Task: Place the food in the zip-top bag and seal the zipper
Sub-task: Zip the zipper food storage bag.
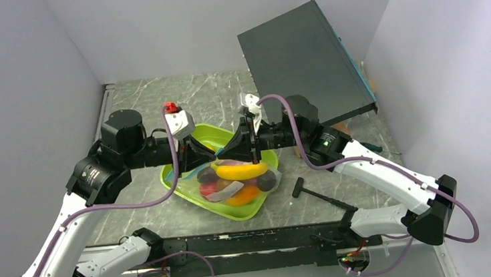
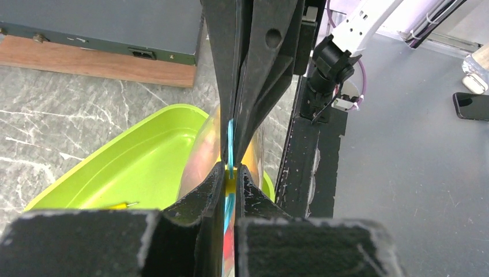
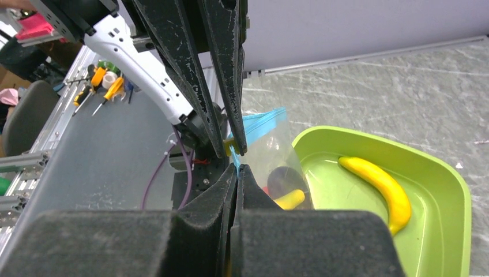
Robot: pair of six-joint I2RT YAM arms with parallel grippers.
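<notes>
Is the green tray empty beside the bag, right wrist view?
No, a yellow banana lies loose in the green tray, outside the bag.

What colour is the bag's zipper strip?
Light blue. The zipper shows best in the left wrist view, pinched between the fingers.

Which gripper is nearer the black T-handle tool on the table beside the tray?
Right. The right gripper pinches the zipper over the tray, the T-handle tool off to its right; the left gripper pinches the zipper farther left.

Top camera looks down from 6 o'clock. Wrist cameras, close at 9 and 3, face each other across the zipper point(image 2: 230, 141); all see the tray point(image 1: 239, 212).
</notes>
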